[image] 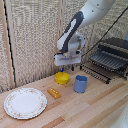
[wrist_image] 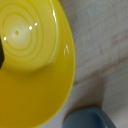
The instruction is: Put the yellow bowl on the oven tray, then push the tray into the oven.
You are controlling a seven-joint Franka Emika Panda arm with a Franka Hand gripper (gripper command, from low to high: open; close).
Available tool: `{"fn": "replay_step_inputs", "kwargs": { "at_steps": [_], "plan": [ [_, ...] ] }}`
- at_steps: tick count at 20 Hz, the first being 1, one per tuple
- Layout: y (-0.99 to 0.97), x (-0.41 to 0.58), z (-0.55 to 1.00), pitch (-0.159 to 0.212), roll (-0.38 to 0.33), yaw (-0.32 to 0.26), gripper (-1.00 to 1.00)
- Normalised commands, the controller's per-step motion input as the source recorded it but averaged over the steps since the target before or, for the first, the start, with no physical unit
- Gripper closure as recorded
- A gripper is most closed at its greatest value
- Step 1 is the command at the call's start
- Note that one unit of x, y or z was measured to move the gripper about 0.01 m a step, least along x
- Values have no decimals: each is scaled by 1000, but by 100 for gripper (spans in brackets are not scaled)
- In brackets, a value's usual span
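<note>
Starting at the exterior view's left, a white plate (image: 25, 103) and a small orange block (image: 54, 93) lay on the wooden table (image: 100, 107), clear of the work. The yellow dish (image: 62, 77) sat mid-table with the grabber (image: 68, 66) hanging just above it; its fingers were spread apart. A blue cup (image: 80, 83) stood just beside the dish (the likeliest trouble): a finger coming down on that side could knock it. Farther right waited the baking sheet (image: 109, 61) and oven (image: 116, 50); a pinch on the thin rim might slip
</note>
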Motion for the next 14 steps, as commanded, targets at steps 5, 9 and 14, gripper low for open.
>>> {"fn": "replay_step_inputs", "kwargs": {
  "at_steps": [5,9,14],
  "plan": [
    [-98,54,-342,1,-26,8,-100],
    [-40,124,-181,7,-26,1,100],
    [22,179,-25,0,-1,0,100]
  ]
}}
